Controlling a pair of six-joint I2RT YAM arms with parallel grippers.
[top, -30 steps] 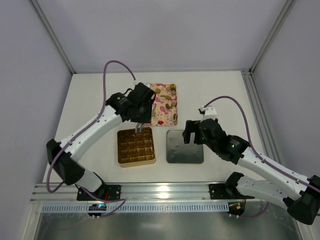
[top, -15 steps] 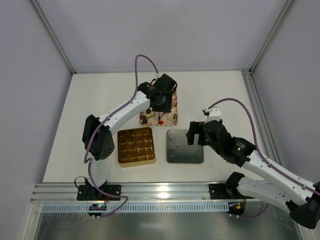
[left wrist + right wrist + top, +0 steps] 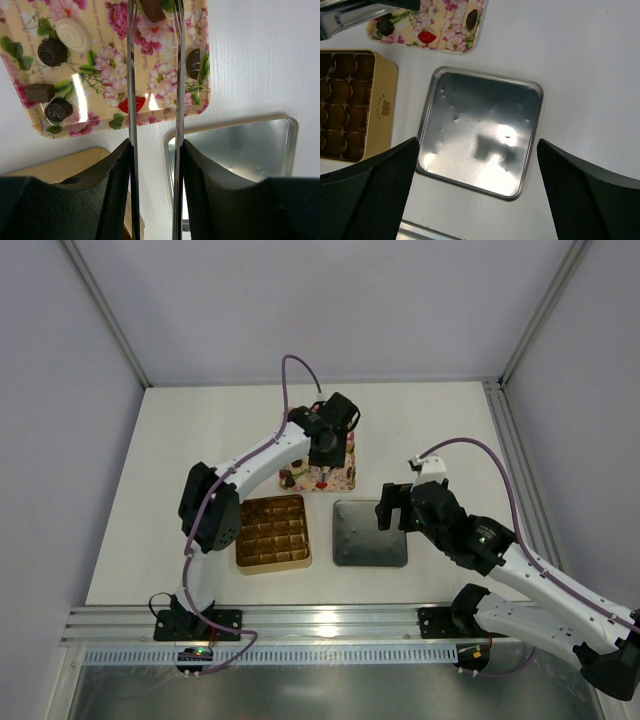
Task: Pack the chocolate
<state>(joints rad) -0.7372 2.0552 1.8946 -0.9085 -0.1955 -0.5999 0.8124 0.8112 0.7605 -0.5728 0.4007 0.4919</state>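
The chocolate [image 3: 270, 530] lies loose on the floral tray, and the square gold box [image 3: 241, 563] holds a grid of empty brown compartments; it also shows in the right wrist view [image 3: 342, 107]. My left gripper [image 3: 322, 462] hangs over the pink-floral tray [image 3: 345, 478]. In the left wrist view its two long metal blades stand apart around a loose brown piece [image 3: 151, 9] at the top edge, without clamping it; the left gripper [image 3: 155, 22] is partly closed. My right gripper [image 3: 395, 508] is open and empty, above the far right part of the silver lid [image 3: 370, 533], which lies inside up.
The tray holds loose sweets: a white swirl [image 3: 73, 34], dark round ones [image 3: 52, 51], a brown square [image 3: 40, 92], red lips [image 3: 132, 105]. The lid [image 3: 480, 132] lies right of the gold box [image 3: 382, 107]. Grey walls enclose the table; a metal rail [image 3: 320, 625] runs along the front.
My left arm has swung from above the gold box back over the floral tray and settled there. My right gripper has drifted slightly right and stays open.
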